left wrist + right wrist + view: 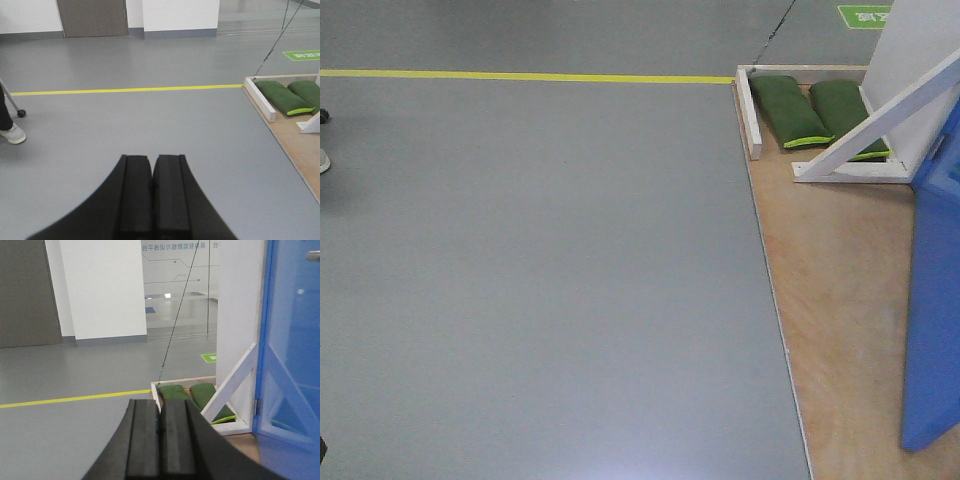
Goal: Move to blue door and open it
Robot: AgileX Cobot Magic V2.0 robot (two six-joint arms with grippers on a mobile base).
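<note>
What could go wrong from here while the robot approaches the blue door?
The edge of the wooden platform, in front of the blue door, may hinder the approach. The right tool could clip the white brace beside the door. A person's shoe is close on the left.

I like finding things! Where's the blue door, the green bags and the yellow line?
blue door [295, 315]: right wrist view, its glossy panel.
green bags [788, 110]: front view, middle of the left bag.
yellow line [125, 90]: left wrist view, middle of the stripe.
</note>
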